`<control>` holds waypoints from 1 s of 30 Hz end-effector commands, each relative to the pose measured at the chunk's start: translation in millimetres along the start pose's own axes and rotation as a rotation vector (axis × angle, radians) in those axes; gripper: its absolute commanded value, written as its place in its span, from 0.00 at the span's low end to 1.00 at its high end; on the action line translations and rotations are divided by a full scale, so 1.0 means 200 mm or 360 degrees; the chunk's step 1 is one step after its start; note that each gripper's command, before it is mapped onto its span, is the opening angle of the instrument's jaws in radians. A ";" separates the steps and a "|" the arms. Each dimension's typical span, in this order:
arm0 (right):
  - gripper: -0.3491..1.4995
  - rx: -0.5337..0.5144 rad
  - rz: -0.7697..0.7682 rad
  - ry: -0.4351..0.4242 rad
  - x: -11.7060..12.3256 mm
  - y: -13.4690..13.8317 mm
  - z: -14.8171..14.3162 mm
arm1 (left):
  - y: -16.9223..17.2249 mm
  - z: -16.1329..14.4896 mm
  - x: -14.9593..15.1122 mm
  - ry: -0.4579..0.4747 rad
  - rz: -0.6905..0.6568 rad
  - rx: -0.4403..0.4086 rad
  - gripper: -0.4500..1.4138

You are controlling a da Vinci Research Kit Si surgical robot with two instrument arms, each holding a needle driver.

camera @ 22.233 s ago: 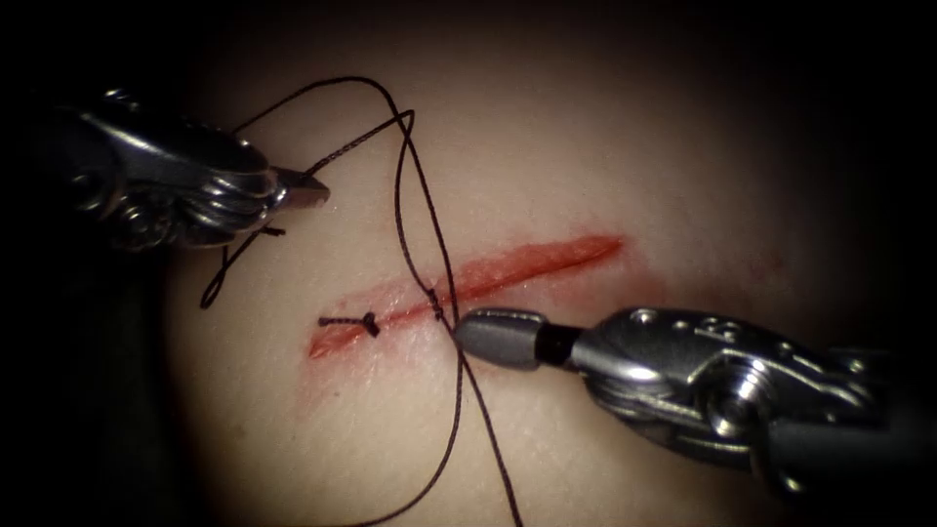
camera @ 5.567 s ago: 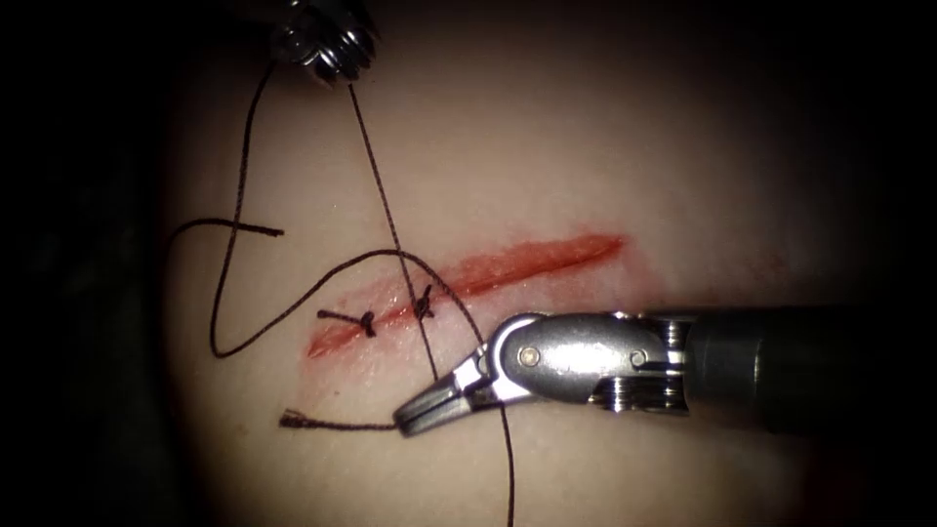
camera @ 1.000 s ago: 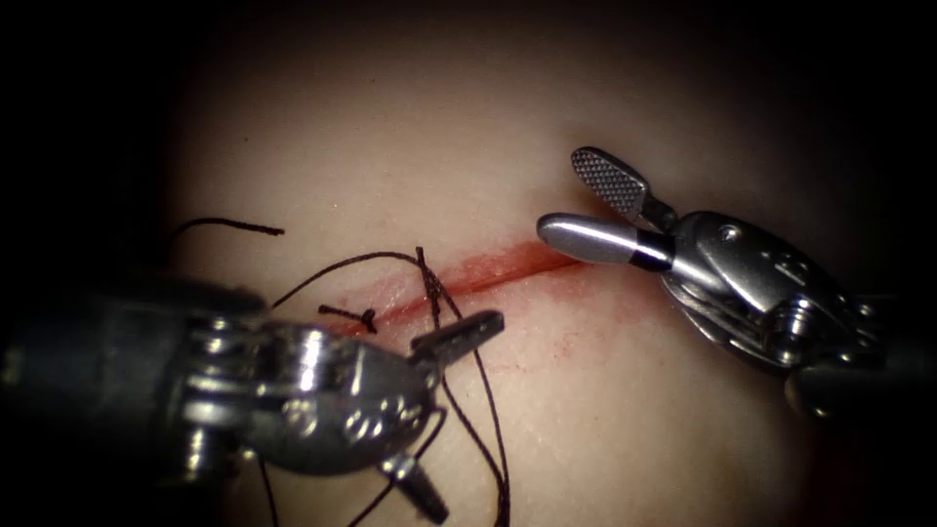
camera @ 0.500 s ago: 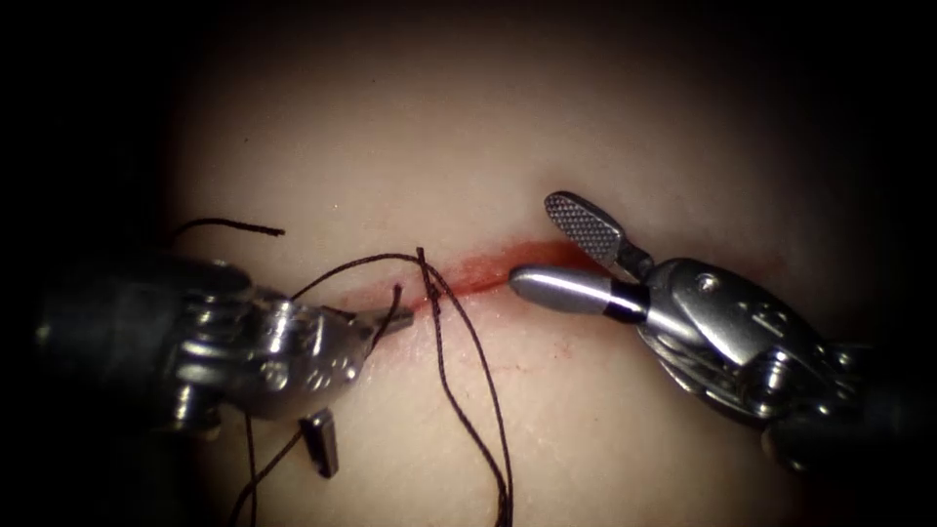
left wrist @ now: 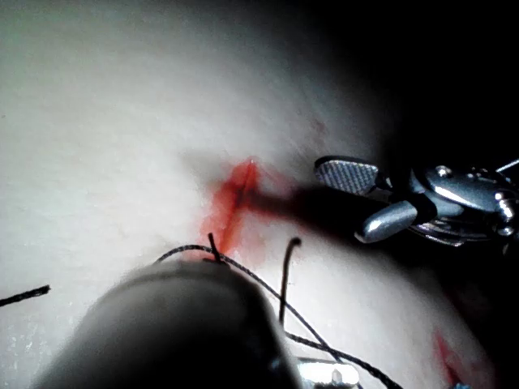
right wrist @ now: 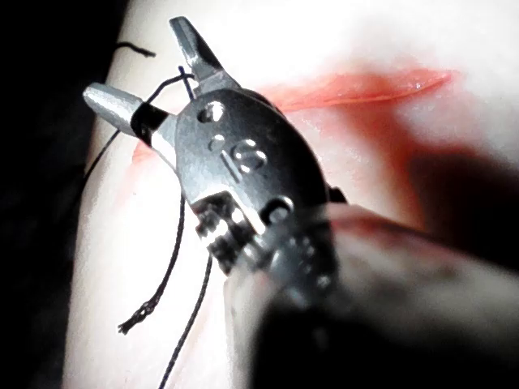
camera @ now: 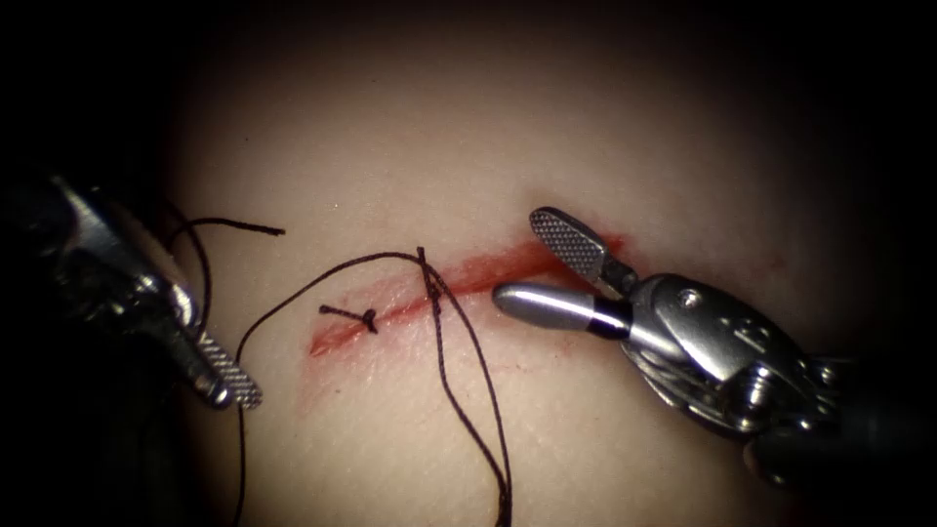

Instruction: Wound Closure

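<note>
**Both needle drivers off the thread beside the second knot**

The right needle driver (camera: 532, 263) hovers with its jaws spread wide astride the red cut (camera: 488, 273), holding nothing; one jaw shows a cross-hatched gripping face, the other a smooth rounded back. That placement suits reaching the thread (camera: 459, 390) near the second knot (camera: 427, 288), I judge. The left needle driver (camera: 229, 385) sits well left of the cut, one knurled jaw showing; whether it is open I cannot tell. Dark braided thread runs from that knot down over the pale, glossy tissue (camera: 586, 127). A trimmed first knot (camera: 369, 319) lies further left. I cannot make out the needle.
</note>
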 end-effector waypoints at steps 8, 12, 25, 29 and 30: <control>0.84 0.0007 0.0015 0.0001 -0.006 -0.001 0.006 | -0.005 0.007 0.032 0.0995 -0.0195 -0.0229 0.49; 0.86 0.0008 0.0014 0.0000 -0.006 -0.003 0.006 | -0.004 0.005 0.038 0.1187 -0.0263 -0.0362 0.57; 0.85 0.0015 0.0082 -0.0005 -0.013 -0.014 0.013 | -0.002 0.002 0.047 0.1574 -0.0411 -0.0473 0.50; 0.82 -0.0011 0.0287 -0.0004 -0.017 -0.024 0.023 | -0.001 0.004 0.048 0.1645 -0.0423 -0.0498 0.54; 0.81 -0.0018 0.0332 -0.0001 -0.018 -0.028 0.027 | -0.001 0.005 0.048 0.1642 -0.0414 -0.0492 0.56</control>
